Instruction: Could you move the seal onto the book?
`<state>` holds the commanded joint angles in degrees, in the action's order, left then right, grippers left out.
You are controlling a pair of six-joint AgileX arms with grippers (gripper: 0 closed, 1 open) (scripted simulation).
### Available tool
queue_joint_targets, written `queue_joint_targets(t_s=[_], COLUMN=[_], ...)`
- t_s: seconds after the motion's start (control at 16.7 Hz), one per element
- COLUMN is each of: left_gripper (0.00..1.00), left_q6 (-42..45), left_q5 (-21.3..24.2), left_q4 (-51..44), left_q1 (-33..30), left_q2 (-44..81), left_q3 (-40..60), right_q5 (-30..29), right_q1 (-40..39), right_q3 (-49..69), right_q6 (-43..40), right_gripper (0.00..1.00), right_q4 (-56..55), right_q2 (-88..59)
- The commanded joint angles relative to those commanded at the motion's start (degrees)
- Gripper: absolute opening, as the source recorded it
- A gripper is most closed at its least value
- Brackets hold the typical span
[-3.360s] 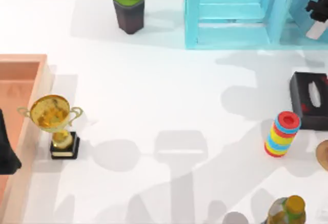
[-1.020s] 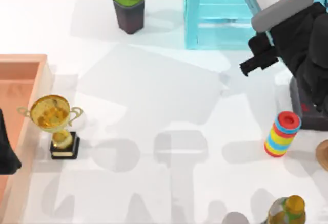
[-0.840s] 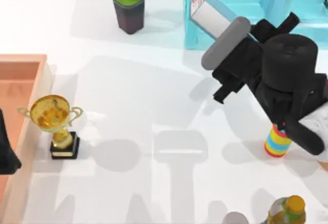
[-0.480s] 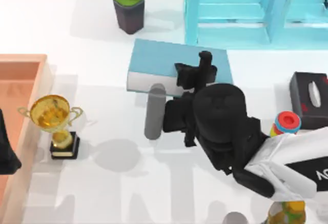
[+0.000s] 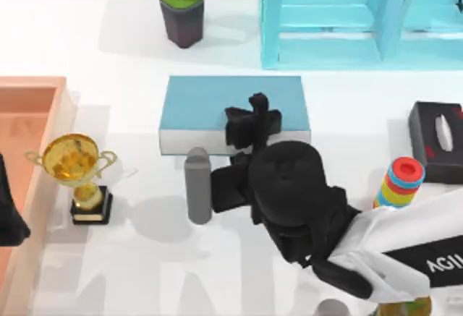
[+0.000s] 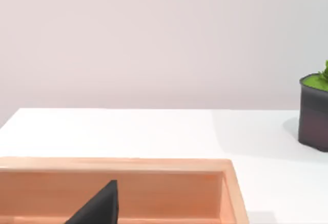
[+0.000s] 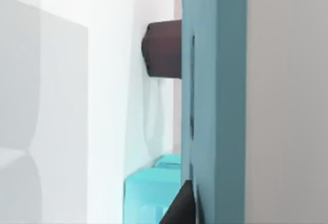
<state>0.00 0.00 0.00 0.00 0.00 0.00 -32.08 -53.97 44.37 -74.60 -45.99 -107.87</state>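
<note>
From above, the right tool (image 5: pixel 255 117) of an AgileX arm sits at the near edge of the book (image 5: pixel 217 99), its black fingers over the teal cover and the white page edges; it grips the book, though the wrist hides the tips. The book is held flat above the white table (image 5: pixel 145 258), just in front of the light-blue shelf frame (image 5: pixel 325 19) beyond the tool. A potted plant (image 5: pixel 182 9) stands beyond and to the left of the tool, a gold trophy (image 5: pixel 78 175) and a wooden tray (image 5: pixel 32 150) well off to its left, and a black tissue box (image 5: pixel 436 139) and a stack of coloured rings (image 5: pixel 398 182) off to its right. The left tool (image 5: pixel 9 215) is parked at the table's left edge over the tray.

The left wrist view looks across the tray (image 6: pixel 154 183) to the plant pot (image 6: pixel 313 114) against a plain wall, with a dark finger (image 6: pixel 100 206) in front; its opening cannot be judged.

The right wrist view shows the book's teal cover (image 7: pixel 218 80) close to the camera, the dark pot (image 7: pixel 164 49) and pale blue shelf (image 7: pixel 151 188) beyond it.
</note>
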Motion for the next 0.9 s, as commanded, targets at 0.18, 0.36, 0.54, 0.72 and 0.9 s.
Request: queue_joint_targets(t_s=[0.18, 0.36, 0.54, 0.72, 0.9], left_gripper=[1.00, 1.00, 1.00, 1.00, 1.00], left_q6=[0.0, 0.0, 0.0, 0.0, 0.0], left_q5=[0.0, 0.0, 0.0, 0.0, 0.0], left_q4=[0.0, 0.0, 0.0, 0.0, 0.0], left_q1=[0.0, 0.0, 0.0, 0.0, 0.0], left_q2=[0.0, 0.0, 0.0, 0.0, 0.0], left_q3=[0.0, 0.0, 0.0, 0.0, 0.0], right_q5=[-0.3, -0.7, -0.6, -0.8, -0.9], right_q1=[-0.3, -0.7, -0.5, -0.6, -0.4], right_q3=[-0.2, -0.4, -0.4, -0.6, -0.6], right_q6=[-0.1, -0.2, 0.1, 0.2, 0.0], right_gripper=[0.00, 0.00, 0.00, 0.00, 0.00], right_q4=[-0.1, -0.2, -0.1, -1.9, -5.4], right_q2=[0.4, 0.8, 0.4, -0.5, -3.5])
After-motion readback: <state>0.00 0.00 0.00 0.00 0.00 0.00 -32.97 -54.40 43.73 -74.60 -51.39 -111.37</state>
